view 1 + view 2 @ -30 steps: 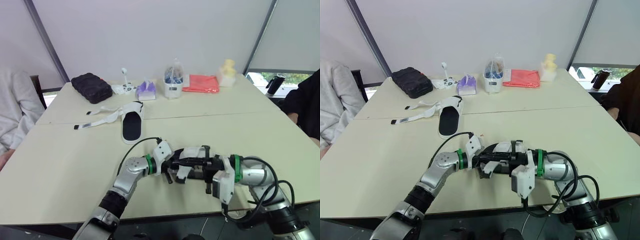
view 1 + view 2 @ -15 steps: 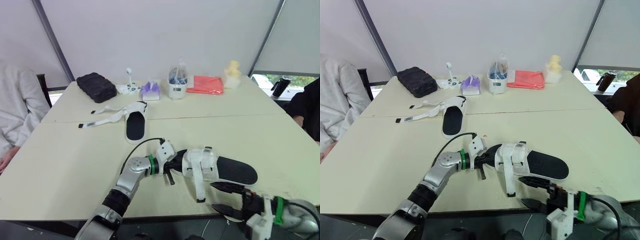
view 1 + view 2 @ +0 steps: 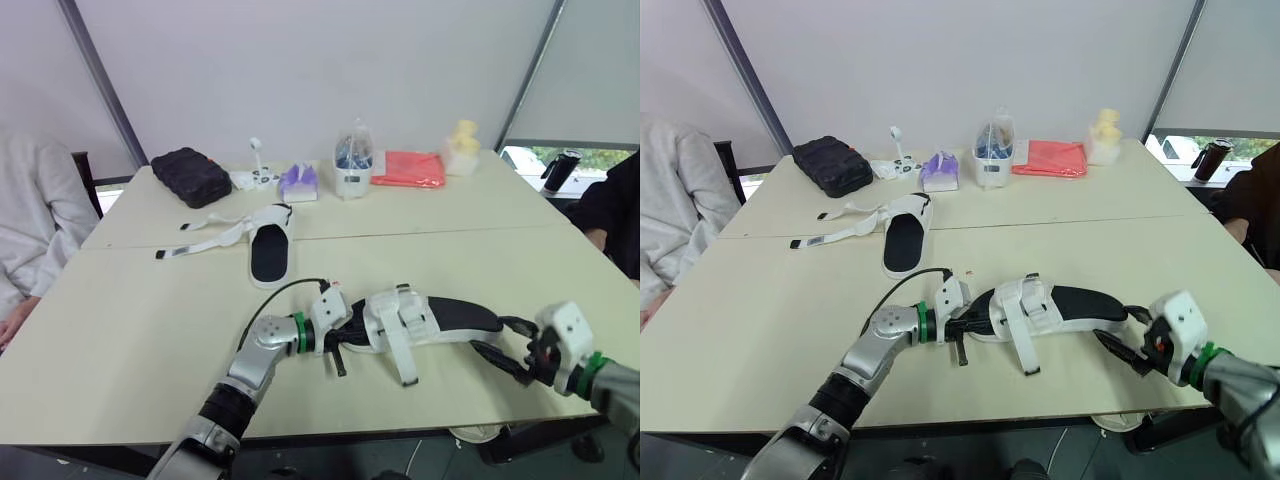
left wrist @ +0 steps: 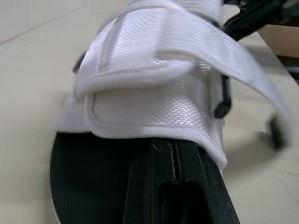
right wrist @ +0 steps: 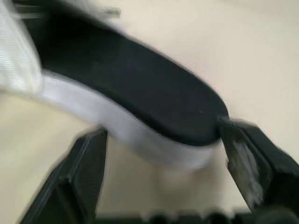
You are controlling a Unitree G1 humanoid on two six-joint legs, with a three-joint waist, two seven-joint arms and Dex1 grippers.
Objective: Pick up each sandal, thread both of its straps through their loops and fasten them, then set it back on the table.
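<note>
Beige table (image 3: 120,330): L gripper (image 3: 340,335) clamped on near sandal (image 3: 455,315) toe (one strap (image 3: 403,360) trailing); R gripper (image 3: 503,352) spread wide at heel.

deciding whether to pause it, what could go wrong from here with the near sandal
1. The left gripper grips the near sandal only at its toe, while the right gripper is open around the heel. A lift now may let the heel swing or slip.
2. Its loose strap trails onto the table and might snag or get trapped under the sole.
</note>
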